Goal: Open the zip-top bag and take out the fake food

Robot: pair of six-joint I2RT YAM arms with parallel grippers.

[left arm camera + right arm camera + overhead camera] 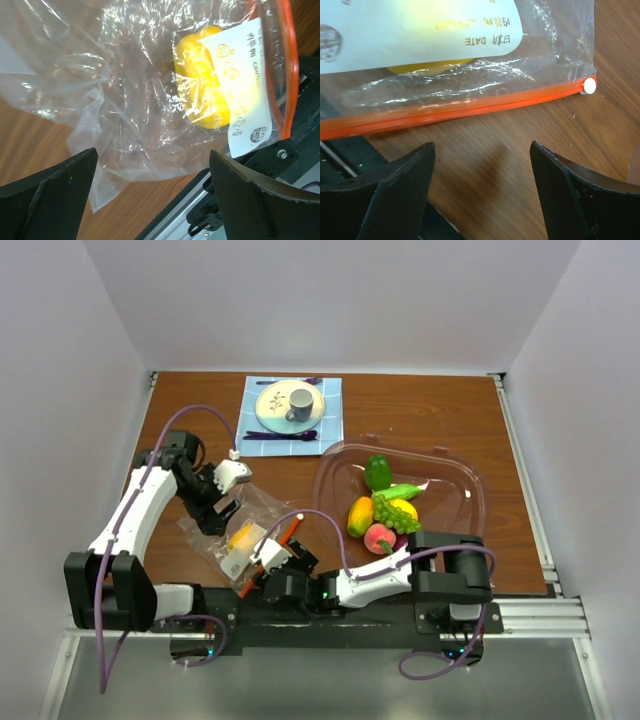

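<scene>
My left fingers (55,195) gape wide over the bag (240,535), holding nothing. My right fingers (390,195), open and empty too, face its orange zip (470,105) so I can pinch it. One yellow fruit (200,90) sits inside, between both.

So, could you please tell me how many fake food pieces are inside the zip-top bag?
1: a yellow piece in the zip-top bag, partly behind its white label, which may hide others.
</scene>
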